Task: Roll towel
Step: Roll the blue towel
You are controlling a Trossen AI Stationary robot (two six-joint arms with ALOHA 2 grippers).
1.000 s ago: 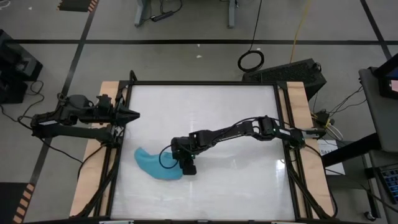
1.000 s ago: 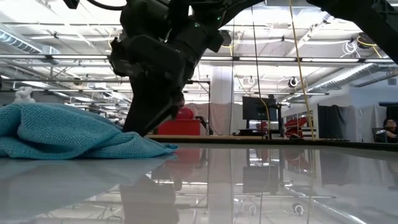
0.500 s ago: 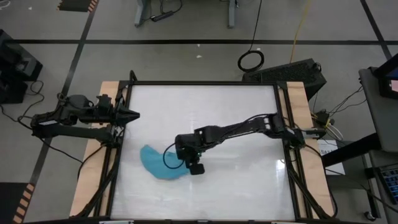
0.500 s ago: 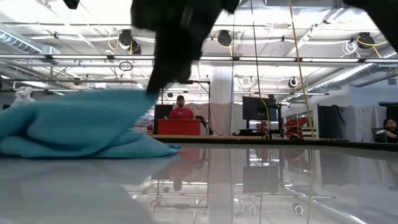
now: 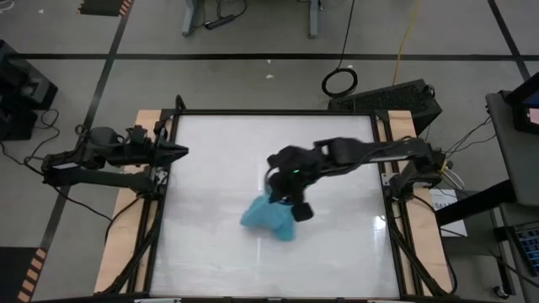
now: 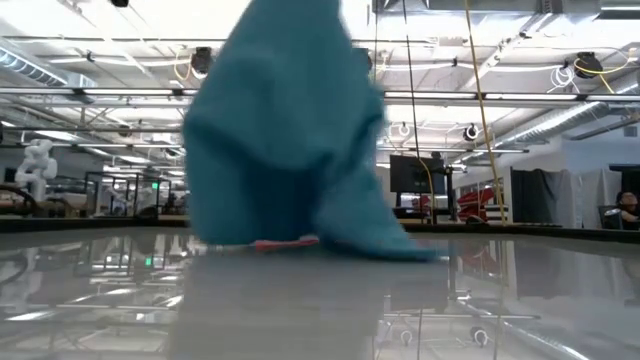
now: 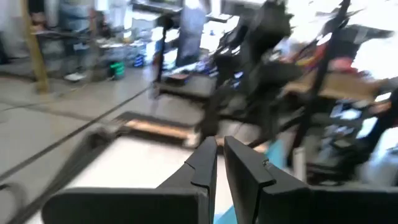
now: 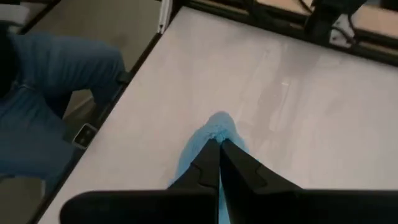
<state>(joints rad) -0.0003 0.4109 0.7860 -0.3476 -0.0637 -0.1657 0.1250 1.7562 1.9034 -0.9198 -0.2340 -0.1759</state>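
The turquoise towel [image 5: 268,219] hangs bunched from my right gripper [image 5: 285,202] near the middle of the white table. In the low view the towel [image 6: 285,140] fills the centre and hides the gripper; its lower end [image 6: 330,238] rests on the table. In the right wrist view the towel [image 8: 214,130] shows just past the shut fingers. My left gripper [image 5: 178,151] is shut and empty and waits at the table's left edge; it also shows in its own wrist view [image 7: 221,158]. My right gripper pinches a bunched upper part of the towel [image 8: 213,138] between its two fingers [image 8: 205,163]; how many layers it has I cannot tell. The fingers slant down from above. The towel hangs slack below them, its lower end on the table.
The table [image 5: 337,252] has a black frame and wooden side rails [image 5: 417,227]. Bare tabletop lies to the left, right and far side of the towel. In the right wrist view a person's blue-clad legs [image 8: 43,87] show beyond the table's edge.
My right gripper has risen and gone toward the table's right edge, shut on the towel. The towel lay in a rumpled heap at the near left; it has been pulled up by one end and dragged to the middle, and it now hangs bunched with only its lower end on the table.
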